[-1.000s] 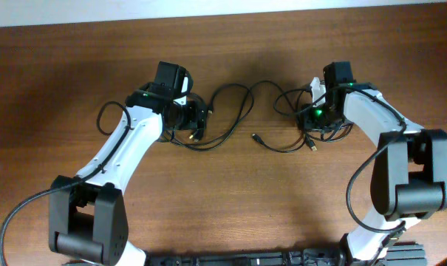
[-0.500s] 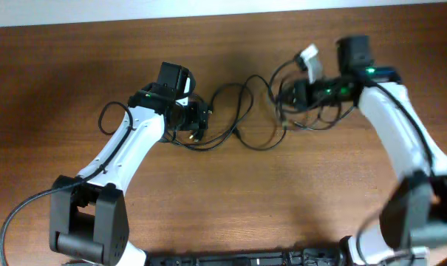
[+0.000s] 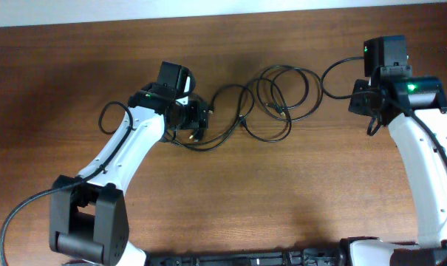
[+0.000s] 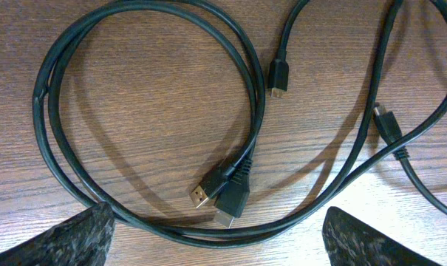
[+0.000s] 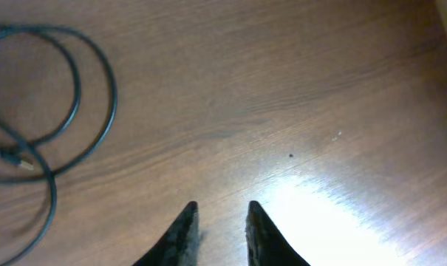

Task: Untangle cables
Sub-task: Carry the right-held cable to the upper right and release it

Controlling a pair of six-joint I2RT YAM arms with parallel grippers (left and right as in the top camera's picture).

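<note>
Left tool (image 4: 223,242): fingers (image 4: 68,238) spread wide, nothing gripped. It sits low over the worktop (image 4: 149,96). The cables (image 4: 241,96) lie directly ahead of it, with two strands running across the gap between the fingertips. A double loop sits ahead and to the left. Two plugs (image 4: 222,198) lie side by side just ahead of the gap's centre. One more plug (image 4: 278,75) lies farther ahead, another plug (image 4: 386,123) ahead and to the right.

Right tool (image 5: 219,230): narrow gap with bare wood between the tips, holding nothing. The cable loops are well ahead and to the left of its tips, apart from them. One gold-tipped plug (image 5: 20,164) lies at the far left of its view.

Overhead: the tangle reaches from under the left tool towards the right one, touching neither; it is close by the left one and well apart from the right.
</note>
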